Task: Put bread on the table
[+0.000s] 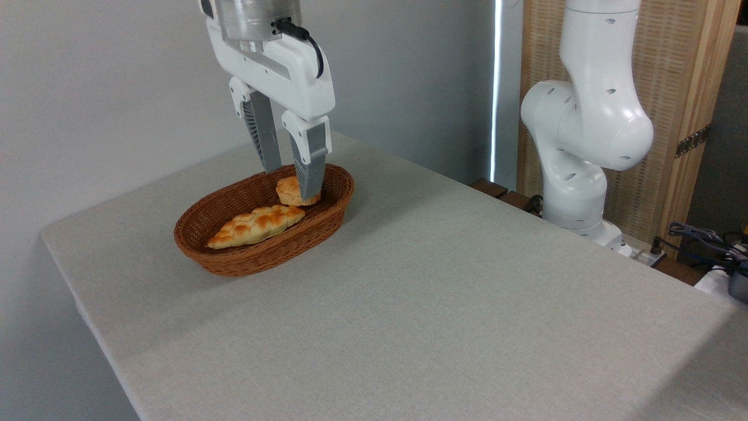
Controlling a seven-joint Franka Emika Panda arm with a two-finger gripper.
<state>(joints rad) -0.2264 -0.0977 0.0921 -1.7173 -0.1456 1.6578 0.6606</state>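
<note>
Over basket: gripper (290, 181) pointing down, fingers apart, above bread (290, 191), holding nothing
Bread: in wicker basket (234, 260), far end, behind braided loaf (256, 225)
Table (444, 292): grey-beige cloth, basket at left
Right: white arm base (584, 128), slatted wood panel (672, 88) behind

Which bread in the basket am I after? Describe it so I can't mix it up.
On the grey table, find the brown wicker basket at left. The bread sits at its far end, under the open gripper. It is small, round and golden, unlike the long braided loaf in front of it.
</note>
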